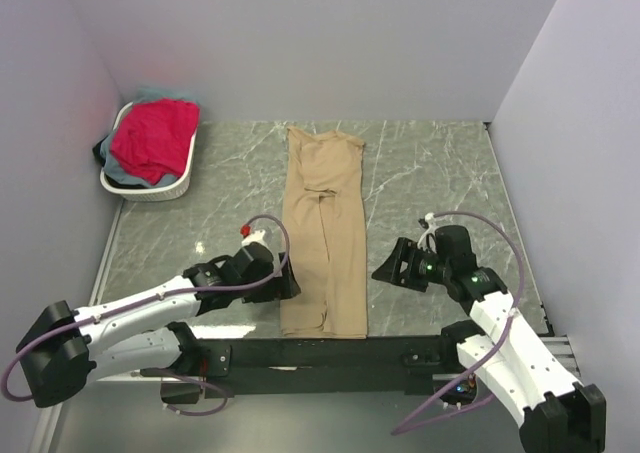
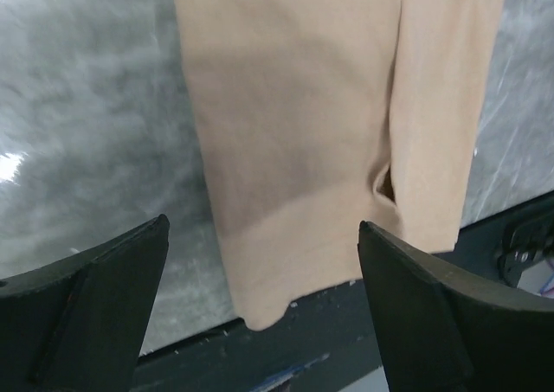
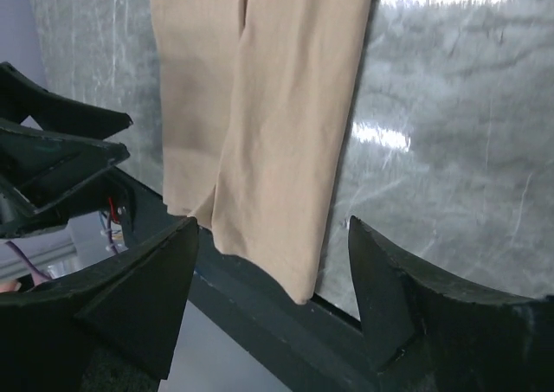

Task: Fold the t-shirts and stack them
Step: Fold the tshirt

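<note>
A tan t-shirt (image 1: pixel 325 223), folded lengthwise into a long narrow strip, lies on the marble table with its hem at the near edge. My left gripper (image 1: pixel 289 284) sits just left of the hem and is open. In the left wrist view the hem (image 2: pixel 294 150) shows between and beyond the spread fingers (image 2: pixel 130 279). My right gripper (image 1: pixel 386 270), also open, is just right of the hem. Its wrist view frames the shirt's near corner (image 3: pixel 260 106). More t-shirts, a red-pink one (image 1: pixel 153 138) on top of blue-grey and dark cloth, are piled in the basket.
The white oval basket (image 1: pixel 150 189) stands at the back left against the wall. A black rail (image 1: pixel 400 353) runs along the table's near edge under the hem. Walls close in left, rear and right. The left gripper (image 3: pixel 52 150) shows in the right wrist view.
</note>
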